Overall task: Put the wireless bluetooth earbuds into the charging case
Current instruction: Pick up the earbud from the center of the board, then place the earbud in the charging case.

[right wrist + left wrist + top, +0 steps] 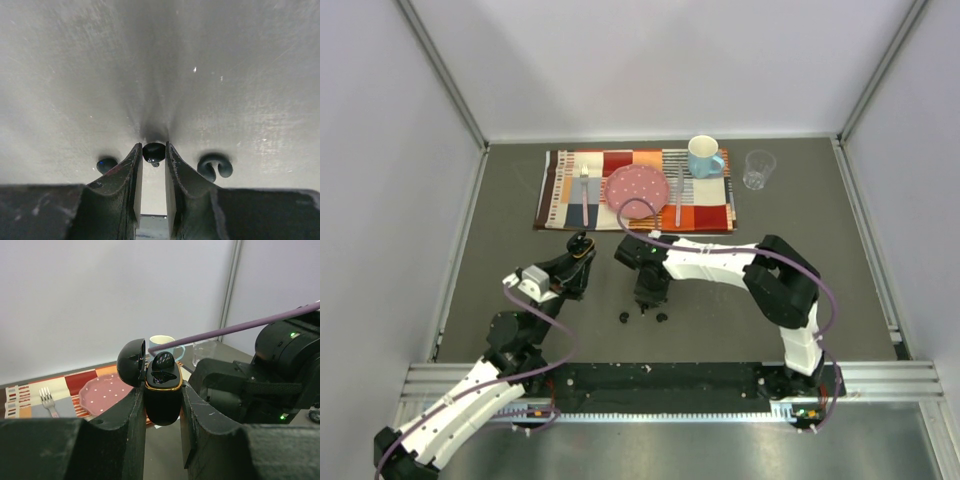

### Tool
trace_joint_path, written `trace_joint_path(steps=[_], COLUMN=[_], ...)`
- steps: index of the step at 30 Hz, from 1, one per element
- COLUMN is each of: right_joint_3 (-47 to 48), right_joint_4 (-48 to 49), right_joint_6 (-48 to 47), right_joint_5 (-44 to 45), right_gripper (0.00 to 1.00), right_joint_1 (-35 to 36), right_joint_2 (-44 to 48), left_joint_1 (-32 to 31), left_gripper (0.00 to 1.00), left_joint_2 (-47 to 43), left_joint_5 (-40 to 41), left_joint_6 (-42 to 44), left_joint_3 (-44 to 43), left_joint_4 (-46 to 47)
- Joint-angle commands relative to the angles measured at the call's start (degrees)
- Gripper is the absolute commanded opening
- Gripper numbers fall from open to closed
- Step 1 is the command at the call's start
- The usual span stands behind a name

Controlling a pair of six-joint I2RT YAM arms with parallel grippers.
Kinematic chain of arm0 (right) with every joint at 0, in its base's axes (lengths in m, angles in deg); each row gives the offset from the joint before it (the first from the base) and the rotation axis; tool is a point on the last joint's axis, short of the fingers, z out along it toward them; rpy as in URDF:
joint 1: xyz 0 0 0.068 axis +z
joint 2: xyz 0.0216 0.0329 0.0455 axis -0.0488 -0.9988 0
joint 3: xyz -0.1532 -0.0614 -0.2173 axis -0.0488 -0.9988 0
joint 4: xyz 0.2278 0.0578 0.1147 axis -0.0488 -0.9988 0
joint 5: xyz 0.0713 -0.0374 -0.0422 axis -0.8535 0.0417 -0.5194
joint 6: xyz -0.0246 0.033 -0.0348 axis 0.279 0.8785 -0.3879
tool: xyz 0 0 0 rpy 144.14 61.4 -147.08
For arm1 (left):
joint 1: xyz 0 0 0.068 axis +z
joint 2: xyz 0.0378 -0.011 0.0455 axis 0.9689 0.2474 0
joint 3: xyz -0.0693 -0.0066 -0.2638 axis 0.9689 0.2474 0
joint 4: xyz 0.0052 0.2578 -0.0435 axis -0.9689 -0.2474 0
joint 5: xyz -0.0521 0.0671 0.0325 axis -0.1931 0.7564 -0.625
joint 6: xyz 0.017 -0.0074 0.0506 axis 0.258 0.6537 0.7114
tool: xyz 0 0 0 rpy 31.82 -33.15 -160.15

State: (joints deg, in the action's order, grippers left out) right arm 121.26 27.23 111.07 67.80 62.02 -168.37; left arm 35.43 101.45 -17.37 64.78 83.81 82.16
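The open charging case [162, 400], one earbud [163, 361] inside, is clamped between the left fingers [132, 440]. A second earbud [153, 151] on the counter [200, 75] is pinched by the right fingers [129, 185], flanked by a third earbud [106, 164] and a fourth earbud [215, 166].

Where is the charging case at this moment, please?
The charging case, lid open, is held in the left gripper. In the top view it is left of centre, just on the near side of the placemat.

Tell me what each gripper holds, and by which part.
Left gripper clamps the open charging case by its lower body's sides. Right gripper pinches one earbud by its rounded bud.
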Motion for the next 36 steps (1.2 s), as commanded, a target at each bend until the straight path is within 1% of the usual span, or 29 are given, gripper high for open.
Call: trace_joint_path(steps=[1,4,5,10,14,16,19,21,23,24,25,27,28,31,33,36], right_joint_3=[-1.4,-4.7,-5.7,-13.1,-18.8,-21.0,-23.8,-25.7,-29.9,-33.6,-35.4,-38.6,-38.7,-38.7,-39.6,-40.9], right_joint_4=[2.0,4.1,5.5,9.4,15.9,18.9,24.0,28.6,37.0,41.1,47.8,52.8,54.3,56.8,61.6,67.6], right_joint_6=[-3.4,-3.5,-3.5,-3.4,-8.0,-10.3,-13.0,-16.6,-18.1,-18.8,-19.4,-21.8,-22.9,-28.0,-31.0,-33.3], right_joint_5=[9.2,14.1,15.3,23.6,26.9,28.1,27.9,26.8,26.7,26.2,26.2,26.8,26.8,24.9,22.0,19.5], right_gripper=[0.00,0.00,0.00,0.00,0.00,0.00,0.00,0.00,0.00,0.00,0.00,0.00,0.00,0.00,0.00,0.00], right_joint_1=[0.5,1.0,1.2,1.8,2.2,2.1,2.1,2.1,2.2,2.1,2.1,2.2,2.1,2.1,2.3,2.4], right_joint_2=[8.6,13.3,16.7,26.6,34.7,39.3,45.0,48.3,53.4,55.1,58.6,61.0,62.6,64.1,65.0,65.6], left_joint_1=[0.2,0.2,0.2,0.3,0.3,0.2,0.2,0.2,0.2,0.2,0.3,0.2,0.2,0.3,0.2,0.3], left_gripper=[0.00,0.00,0.00,0.00,0.00,0.00,0.00,0.00,0.00,0.00,0.00,0.00,0.00,0.00,0.00,0.00], left_joint_2=[0.6,0.5,0.5,0.8,1.8,2.8,4.8,6.6,8.1,9.7,10.4,12.7,13.5,16.3,17.9,19.4], left_joint_5=[-0.2,0.0,-0.1,0.1,-1.4,-2.2,-3.7,-5.3,-6.6,-9.0,-9.7,-12.5,-13.3,-16.4,-19.2,-21.1], left_joint_6=[-0.2,-1.0,-1.2,-2.5,-3.4,-3.8,-4.4,-4.7,-5.2,-5.3,-5.3,-5.7,-5.6,-5.6,-5.1,-4.6], left_joint_3=[-0.7,-0.9,-1.0,-1.2,-1.5,-1.5,-1.2,-1.3,-1.9,-2.3,-2.9,-3.5,-4.0,-5.1,-5.8,-6.8], left_joint_4=[2.8,2.9,2.8,2.8,3.6,5.6,8.6,10.3,12.0,12.4,13.5,14.5,15.2,16.8,17.0,17.5])
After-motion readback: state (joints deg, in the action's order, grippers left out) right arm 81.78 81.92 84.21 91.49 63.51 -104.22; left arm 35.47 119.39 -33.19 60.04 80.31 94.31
